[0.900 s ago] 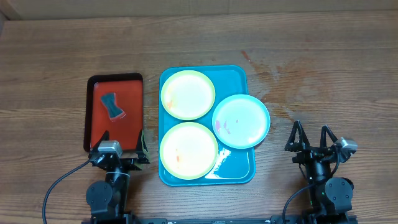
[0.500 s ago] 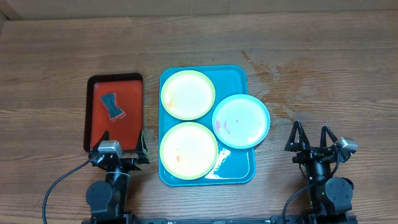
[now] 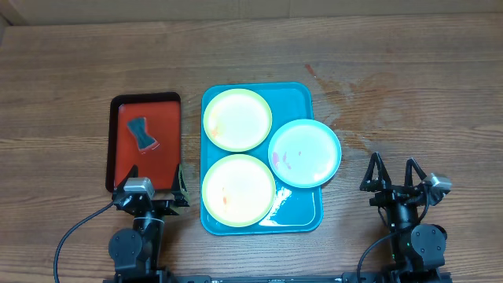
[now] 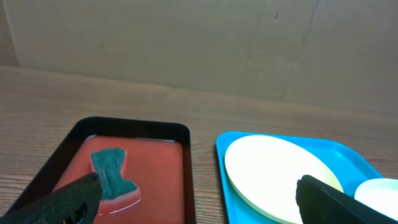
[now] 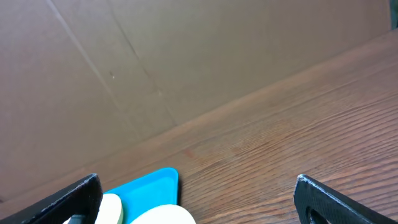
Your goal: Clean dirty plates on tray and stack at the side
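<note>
The left gripper (image 3: 155, 178) hangs at the near end of the red tray (image 3: 111, 141), where a sponge (image 3: 142, 134) lies; its jaws are spread and hold nothing. The turquoise tray (image 3: 302, 214) carries the far yellow-green plate (image 3: 237, 119), the near yellow-green plate (image 3: 238, 189) and the teal plate (image 3: 305, 152) — this last one overhangs the right rim. The right gripper (image 3: 393, 167) is over the bare surface (image 3: 393, 79) — jaws spread too.

Left gripper (image 3: 156, 173), right gripper (image 3: 393, 163): jaws apart

Three smeared plates (image 3: 237, 119) on turquoise tray (image 3: 299, 214)
</note>
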Tool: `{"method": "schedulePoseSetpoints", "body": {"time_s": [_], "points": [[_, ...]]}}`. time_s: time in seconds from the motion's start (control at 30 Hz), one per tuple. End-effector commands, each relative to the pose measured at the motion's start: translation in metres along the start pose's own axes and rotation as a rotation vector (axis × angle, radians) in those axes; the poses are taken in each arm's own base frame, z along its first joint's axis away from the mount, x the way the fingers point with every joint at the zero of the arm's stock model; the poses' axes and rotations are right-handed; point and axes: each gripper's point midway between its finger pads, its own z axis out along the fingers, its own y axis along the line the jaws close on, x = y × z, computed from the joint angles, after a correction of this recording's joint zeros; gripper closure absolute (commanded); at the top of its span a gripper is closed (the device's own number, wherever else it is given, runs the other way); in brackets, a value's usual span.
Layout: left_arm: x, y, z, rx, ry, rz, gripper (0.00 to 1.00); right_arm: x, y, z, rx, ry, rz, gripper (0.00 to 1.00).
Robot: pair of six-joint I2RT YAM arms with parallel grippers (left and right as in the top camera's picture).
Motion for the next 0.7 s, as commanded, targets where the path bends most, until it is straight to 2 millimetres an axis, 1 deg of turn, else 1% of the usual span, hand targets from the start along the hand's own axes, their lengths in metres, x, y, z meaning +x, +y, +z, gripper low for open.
{"method": "schedulePoseSetpoints", "body": {"time_s": [0.0,0.5,0.67], "points": [[0.0006,0.0010,-0.0001,-0.005,-0.005,-0.003,0.00,0.0007,-0.0013,0.0000,0.000,-0.007,-0.003,0.00],[0.0006,0.0004,-0.0001,-0.001,-0.005,-0.004,0.00,0.0007,-0.0013,0.0000,0.000,-0.007,-0.003,0.00],[0.0008,-0.0009,-0.0001,0.007,-0.004,-0.096,0.00,0.0006,-0.0013,0.0000,0.000,-0.008,-0.002,0.00]]}}
